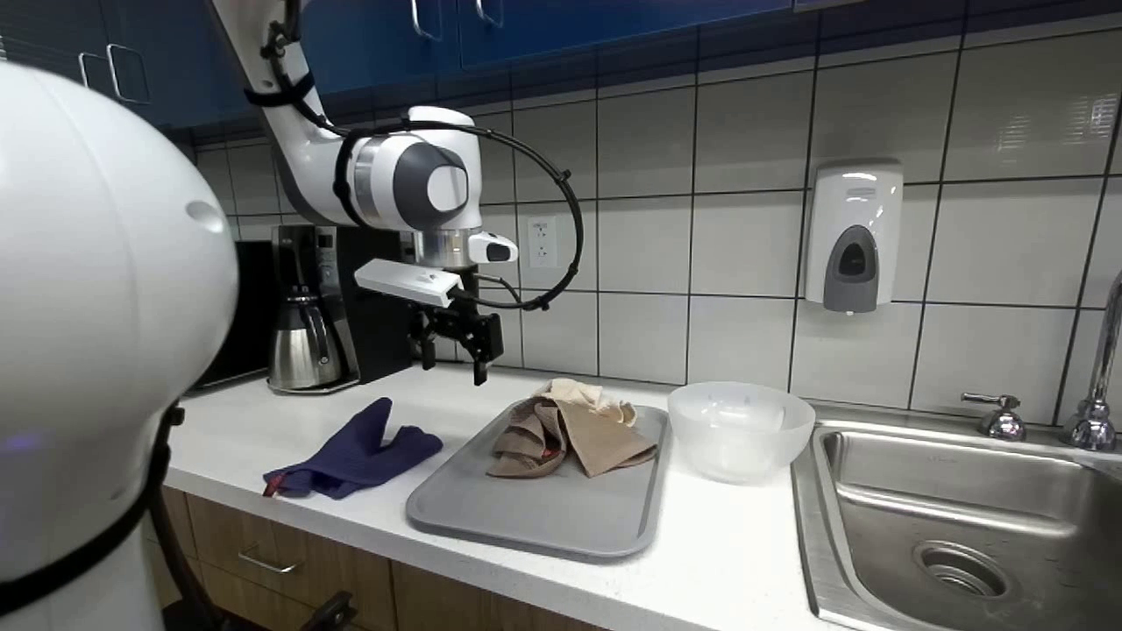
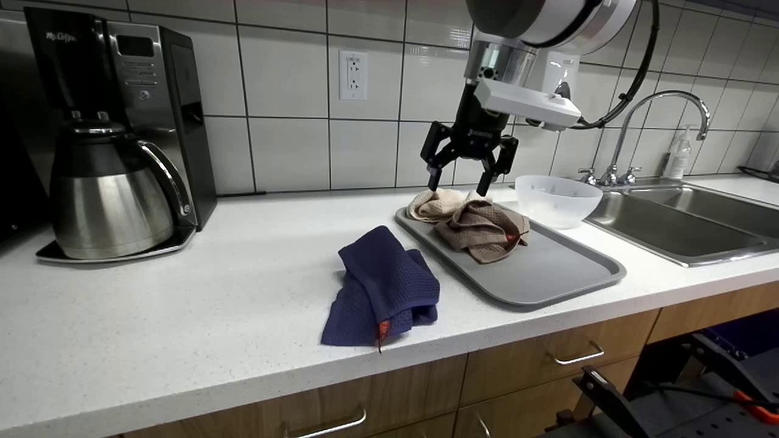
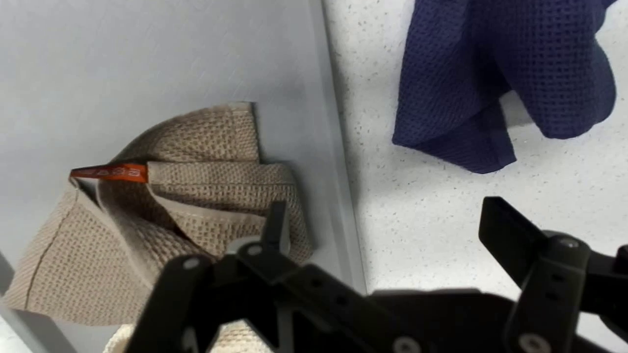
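Note:
My gripper (image 1: pixel 454 370) is open and empty, pointing down above the counter by the tray's far edge. It also shows in an exterior view (image 2: pixel 457 186) and in the wrist view (image 3: pixel 385 218), its fingers wide apart. A brown waffle cloth (image 1: pixel 605 436) with a red tag lies crumpled on the grey tray (image 1: pixel 561 519), with a cream cloth (image 2: pixel 433 207) behind it. In the wrist view one finger overlaps the brown cloth (image 3: pixel 88 267); the other is over the white counter. A folded navy cloth (image 2: pixel 389 283) with a red tag lies on the counter beside the tray.
A translucent bowl (image 1: pixel 741 438) stands between the tray and the steel sink (image 1: pixel 947 517). A faucet (image 2: pixel 625 131) rises behind the sink. A coffee maker (image 2: pixel 176 115) with a steel carafe (image 2: pixel 112 201) stands at the counter's other end. The tiled wall (image 1: pixel 644 245) runs close behind.

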Controlling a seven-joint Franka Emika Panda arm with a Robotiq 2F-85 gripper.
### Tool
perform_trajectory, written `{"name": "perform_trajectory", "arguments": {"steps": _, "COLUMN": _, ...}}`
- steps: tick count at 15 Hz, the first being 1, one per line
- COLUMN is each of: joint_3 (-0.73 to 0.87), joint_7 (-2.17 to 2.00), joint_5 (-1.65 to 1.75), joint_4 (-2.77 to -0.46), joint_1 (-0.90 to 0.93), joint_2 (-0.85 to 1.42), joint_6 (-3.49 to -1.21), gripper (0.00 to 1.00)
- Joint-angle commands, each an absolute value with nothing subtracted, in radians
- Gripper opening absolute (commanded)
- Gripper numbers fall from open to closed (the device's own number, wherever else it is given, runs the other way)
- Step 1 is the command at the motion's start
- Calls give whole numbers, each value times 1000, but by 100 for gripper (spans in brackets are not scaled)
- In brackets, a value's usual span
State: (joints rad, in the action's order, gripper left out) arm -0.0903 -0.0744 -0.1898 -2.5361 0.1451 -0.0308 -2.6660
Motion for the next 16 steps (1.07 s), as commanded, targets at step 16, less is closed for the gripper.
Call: {"name": "perform_trajectory", "arguments": {"steps": 16, "joint_3": 13, "joint_7": 199, "joint_5": -229, "joint_4": -2507, "joint_1": 31, "joint_2": 13, "joint_6": -2672, "gripper": 100}}
